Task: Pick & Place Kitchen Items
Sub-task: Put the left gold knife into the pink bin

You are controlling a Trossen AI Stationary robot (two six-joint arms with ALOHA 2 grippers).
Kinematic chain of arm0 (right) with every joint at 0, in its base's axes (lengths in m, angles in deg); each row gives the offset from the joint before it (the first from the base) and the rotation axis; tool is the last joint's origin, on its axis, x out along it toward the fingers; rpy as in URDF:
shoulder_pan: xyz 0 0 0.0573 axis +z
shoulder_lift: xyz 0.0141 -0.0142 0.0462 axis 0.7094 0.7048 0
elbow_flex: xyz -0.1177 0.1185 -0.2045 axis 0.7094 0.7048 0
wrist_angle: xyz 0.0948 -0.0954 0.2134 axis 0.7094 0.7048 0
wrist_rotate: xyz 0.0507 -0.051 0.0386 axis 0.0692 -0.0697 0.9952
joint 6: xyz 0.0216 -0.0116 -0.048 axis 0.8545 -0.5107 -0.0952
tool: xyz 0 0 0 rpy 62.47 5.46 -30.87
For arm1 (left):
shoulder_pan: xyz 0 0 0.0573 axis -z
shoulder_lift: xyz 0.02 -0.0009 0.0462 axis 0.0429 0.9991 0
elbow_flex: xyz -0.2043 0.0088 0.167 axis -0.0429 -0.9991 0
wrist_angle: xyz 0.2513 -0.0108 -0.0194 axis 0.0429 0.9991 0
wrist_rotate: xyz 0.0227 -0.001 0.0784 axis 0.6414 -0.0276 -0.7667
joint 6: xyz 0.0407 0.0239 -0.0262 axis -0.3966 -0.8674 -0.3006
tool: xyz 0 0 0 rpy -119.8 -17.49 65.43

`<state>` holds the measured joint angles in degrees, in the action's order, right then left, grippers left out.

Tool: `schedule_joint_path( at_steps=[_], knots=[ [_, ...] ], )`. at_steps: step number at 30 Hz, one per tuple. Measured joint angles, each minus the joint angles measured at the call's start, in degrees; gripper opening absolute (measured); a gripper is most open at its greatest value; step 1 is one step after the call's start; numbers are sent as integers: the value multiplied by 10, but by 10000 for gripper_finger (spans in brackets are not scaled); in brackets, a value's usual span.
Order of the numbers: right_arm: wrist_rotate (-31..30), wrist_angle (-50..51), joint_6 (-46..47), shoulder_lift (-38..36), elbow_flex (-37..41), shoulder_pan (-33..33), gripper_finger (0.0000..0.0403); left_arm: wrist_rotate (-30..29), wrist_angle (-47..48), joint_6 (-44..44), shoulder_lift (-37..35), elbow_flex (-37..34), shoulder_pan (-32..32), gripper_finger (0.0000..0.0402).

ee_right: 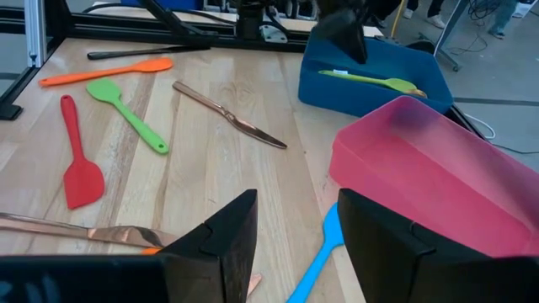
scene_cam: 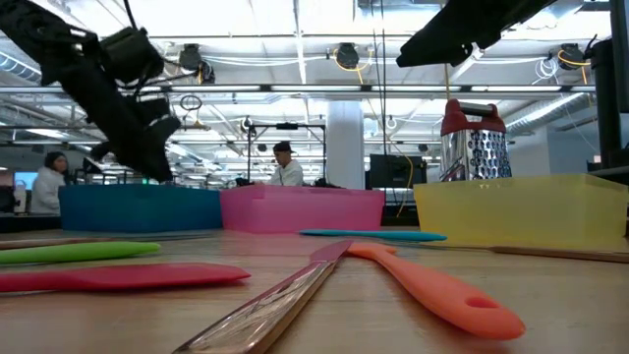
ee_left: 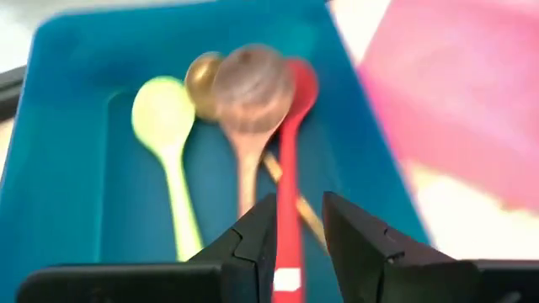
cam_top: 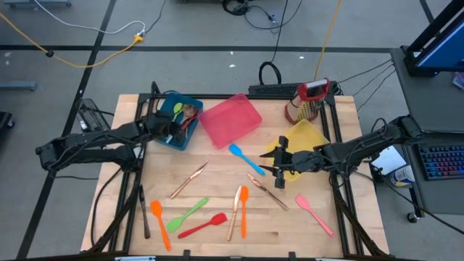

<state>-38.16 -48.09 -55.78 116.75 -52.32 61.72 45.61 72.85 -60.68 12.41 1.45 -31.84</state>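
My left gripper (cam_top: pixel 172 127) (ee_left: pixel 299 210) hangs over the blue bin (cam_top: pixel 190 136), open. A red spoon (ee_left: pixel 290 126) runs between its fingers. In the bin also lie a light green spoon (ee_left: pixel 168 143), a wooden spoon (ee_left: pixel 248 93) and a copper spoon (ee_left: pixel 200 76). My right gripper (cam_top: pixel 278 162) (ee_right: pixel 296 210) is open and touches nothing, above the table beside the yellow bin (cam_top: pixel 308 134). A blue spatula (cam_top: pixel 241 156) (ee_right: pixel 316 257) lies just below it. Other utensils lie flat on the wood: a copper knife (cam_top: pixel 190 179), a green spatula (cam_top: pixel 190 212), a red spatula (cam_top: pixel 203 225) and a pink spatula (cam_top: pixel 313 214). My left gripper has the red spoon's handle (ee_left: pixel 286 240) between its two fingers, coming down at it from above. The gap is wider than the handle, and I cannot tell whether a finger touches it. The spoon's bowl rests in the blue bin among the other spoons.
A pink bin (cam_top: pixel 230 119) stands between the blue and yellow bins. A red-topped metal grater (cam_top: pixel 308 101) stands at the far edge. An orange spatula (cam_top: pixel 159 223), an orange spoon (cam_top: pixel 243 210), copper cutlery (cam_top: pixel 264 190) and a black utensil (cam_top: pixel 143 210) lie on the near half.
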Motion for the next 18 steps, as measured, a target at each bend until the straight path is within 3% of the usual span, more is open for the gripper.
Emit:
schedule_joint_path(
  at_steps=[8,15,18],
  knots=[
    [0,0,0,0,0,0,160,42,-6,7,-24,45,71,54],
    [0,0,-4,0,0,0,160,51,-76,38,-23,51,179,7],
    [0,0,-4,0,0,0,160,41,-106,54,-21,51,233,6]
  ],
)
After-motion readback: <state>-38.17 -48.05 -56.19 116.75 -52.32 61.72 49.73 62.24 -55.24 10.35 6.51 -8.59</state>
